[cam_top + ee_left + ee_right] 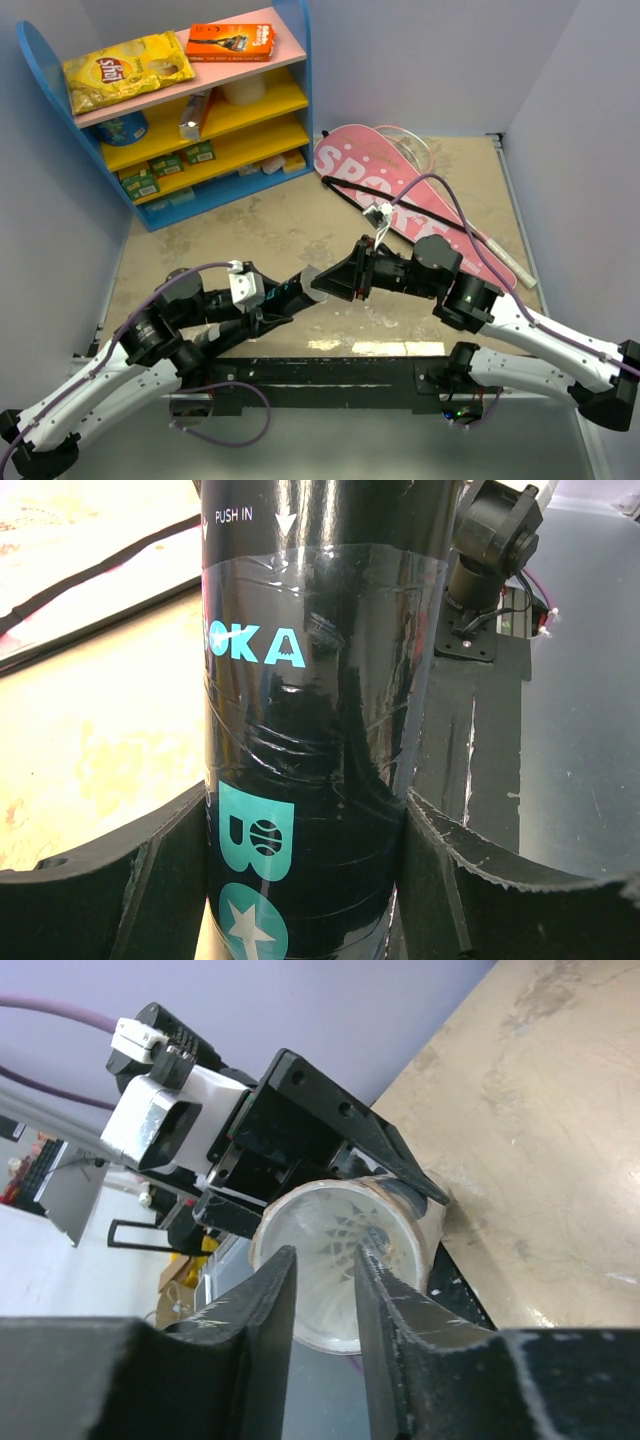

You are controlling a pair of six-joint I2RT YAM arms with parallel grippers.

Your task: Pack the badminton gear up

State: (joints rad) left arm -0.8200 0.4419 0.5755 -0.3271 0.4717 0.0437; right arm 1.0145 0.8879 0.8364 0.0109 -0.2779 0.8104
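**Lead:** Where's the tube?

**Op:** I have the black tube (320,680) clamped in the left jaws, one on each side of its body. The "PUSH IN" lettering is at the end nearer my wrist camera. From overhead it is tilted over the middle of the tabletop (260,230), with its open mouth raised and turned toward the right arm.

**Lead:** And the right side?

**Op:** The right jaws point straight at that mouth, though I can't tell how close they are to its rim. They stand a narrow gap apart and I see nothing between them. Through the gap I'm looking down the pale inside of the tube.

**Lead:** Anything in there?

**Op:** Yes, a shuttlecock (345,1232) sits deep inside, its feather skirt fanned toward my camera.

**Lead:** The rest of the gear?

**Op:** The pink "SPORT" cover (385,175) lies flat at the far right of the tabletop. The small white thing by the black trim is a clip on my right arm's cable. The racket (505,255) lies along the cover's right side, its pale shaft running toward the near right corner.

**Lead:** Anything else out there?

**Op:** A blue shelf unit (306,100) stands at the far left. A yellow chip bag (125,70) and an orange box (230,42) lie on its top board.
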